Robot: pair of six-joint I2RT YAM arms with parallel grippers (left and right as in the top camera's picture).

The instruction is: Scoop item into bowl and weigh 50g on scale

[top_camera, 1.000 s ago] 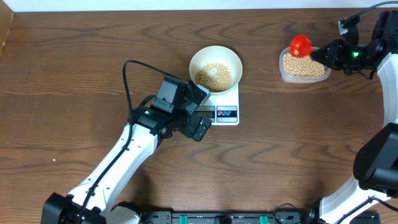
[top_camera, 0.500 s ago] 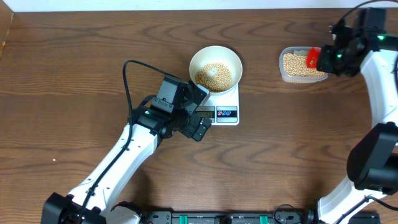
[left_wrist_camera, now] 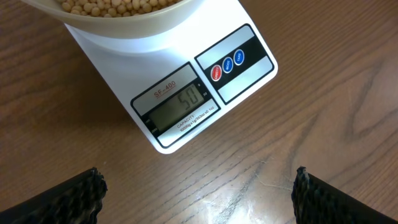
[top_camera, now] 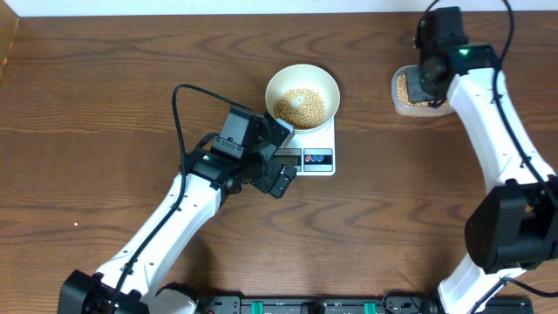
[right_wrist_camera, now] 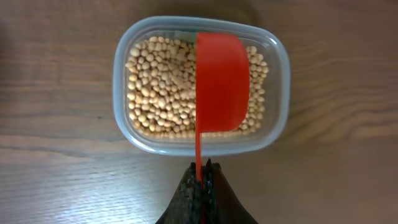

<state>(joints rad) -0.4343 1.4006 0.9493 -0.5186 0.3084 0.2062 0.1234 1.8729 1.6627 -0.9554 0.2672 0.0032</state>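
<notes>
Beans (top_camera: pixel 301 106) lie heaped in the white bowl (top_camera: pixel 271 85), which sits on the back part of the scale (top_camera: pixel 319 141) near the middle of the table (top_camera: pixel 105 96). More beans fill a clear plastic tub (top_camera: pixel 398 103) well to the right, apart from the scale. My right gripper (right_wrist_camera: pixel 201 178) is pinched tight on the thin handle of a red scoop (right_wrist_camera: pixel 222 81). The scoop's cup hangs over the right half of the tub, and I cannot tell whether it touches the beans beneath. My left gripper (left_wrist_camera: pixel 199 193) is spread wide with nothing in it, its black fingertips (left_wrist_camera: pixel 68 199) over bare wood just in front of the scale.

From overhead my right wrist (top_camera: pixel 436 52) covers much of the tub and hides the scoop altogether; only the right wrist camera shows it. The left wrist camera shows the display (left_wrist_camera: pixel 180 107), which reads 50, and the red and blue buttons (left_wrist_camera: pixel 227 63) beside it. Overhead, both are too small to read.

The table is dark brown wood with a strong grain. A pale strip (top_camera: pixel 218 7) runs beyond its far edge, a black cable (top_camera: pixel 177 113) loops above my left arm (top_camera: pixel 174 218), and a black rail (top_camera: pixel 305 305) lies along the near edge.
</notes>
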